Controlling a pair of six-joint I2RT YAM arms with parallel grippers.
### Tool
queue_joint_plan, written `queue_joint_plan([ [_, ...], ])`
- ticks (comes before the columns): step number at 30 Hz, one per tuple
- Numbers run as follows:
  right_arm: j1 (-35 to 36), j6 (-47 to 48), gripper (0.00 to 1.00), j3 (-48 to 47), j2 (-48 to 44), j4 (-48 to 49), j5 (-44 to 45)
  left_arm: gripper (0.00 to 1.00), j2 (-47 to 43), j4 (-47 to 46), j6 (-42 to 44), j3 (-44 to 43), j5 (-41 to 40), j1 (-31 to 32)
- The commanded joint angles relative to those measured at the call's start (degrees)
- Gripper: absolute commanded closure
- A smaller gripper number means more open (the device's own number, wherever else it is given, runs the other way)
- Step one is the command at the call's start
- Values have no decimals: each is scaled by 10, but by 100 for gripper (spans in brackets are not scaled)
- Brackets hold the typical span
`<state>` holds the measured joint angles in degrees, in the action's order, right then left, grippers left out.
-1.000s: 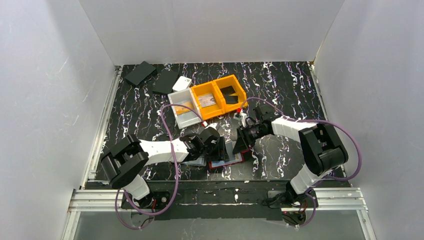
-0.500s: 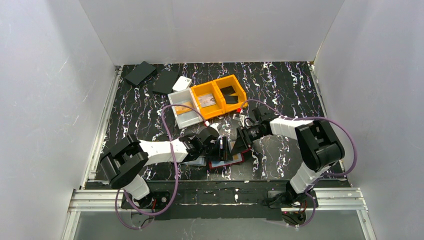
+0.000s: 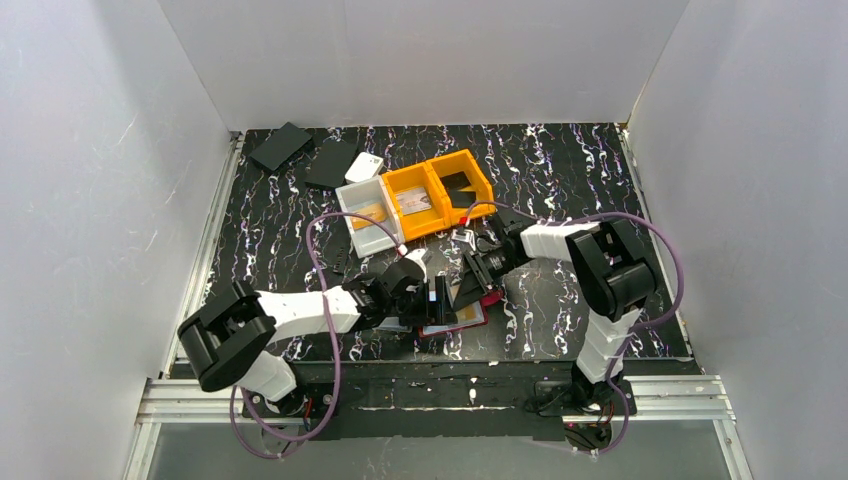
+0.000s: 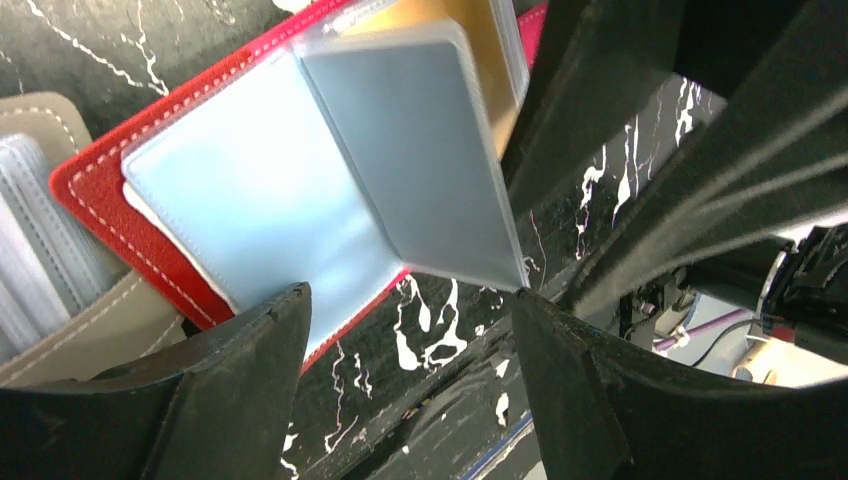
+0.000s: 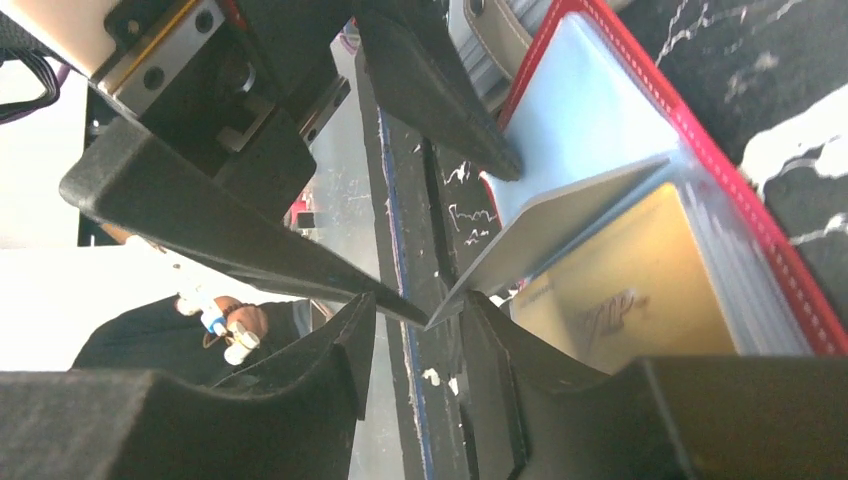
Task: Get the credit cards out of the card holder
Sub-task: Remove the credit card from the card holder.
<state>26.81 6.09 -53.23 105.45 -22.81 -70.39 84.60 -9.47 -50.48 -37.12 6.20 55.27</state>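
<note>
Card holder [image 4: 100,215] is free of your left gripper [image 4: 408,300], which just opened wide and empty; your right gripper [image 5: 418,305] straddles the raised plastic page [image 4: 420,160], grip unclear, gold card [image 5: 620,290] not yet out.

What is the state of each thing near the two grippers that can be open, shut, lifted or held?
red card holder: lying open on the table.
clear sleeve: lifted, standing up from the holder.
gold card: inside its sleeve, not taken out.
left gripper: open, holding nothing.
right gripper: open around the sleeve's edge, not pinching it.
</note>
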Motion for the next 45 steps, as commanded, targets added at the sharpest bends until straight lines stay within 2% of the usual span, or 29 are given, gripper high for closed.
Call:
queue_joint_plan([
  [1,13,63,54,-54,24,-60,-4,27,-52,-12,13,16,7,7],
  [5,31,110,52,-96,55,-132,1,26,-87,-16,16,36,7,7],
  [14,69,98,51,-132,77,-138,12,28,-177,-16,-14,102,-28,7],
  [17,69,133,50,-133,30,-147,74,29,-199,-3,-23,117,-44,6],
  [23,61,206,48,-87,-47,-147,167,34,-197,-1,-11,100,-42,4],
  [26,46,235,48,-82,-67,-168,168,40,-195,-1,-3,94,-40,-5],
  [32,13,250,48,-58,-80,-166,160,44,-202,-2,1,95,-22,-34],
  [36,12,256,48,-51,-77,-163,159,51,-191,-6,3,91,-11,-50],
  [45,12,264,48,-50,-65,-168,159,54,-120,-13,4,56,14,-69],
])
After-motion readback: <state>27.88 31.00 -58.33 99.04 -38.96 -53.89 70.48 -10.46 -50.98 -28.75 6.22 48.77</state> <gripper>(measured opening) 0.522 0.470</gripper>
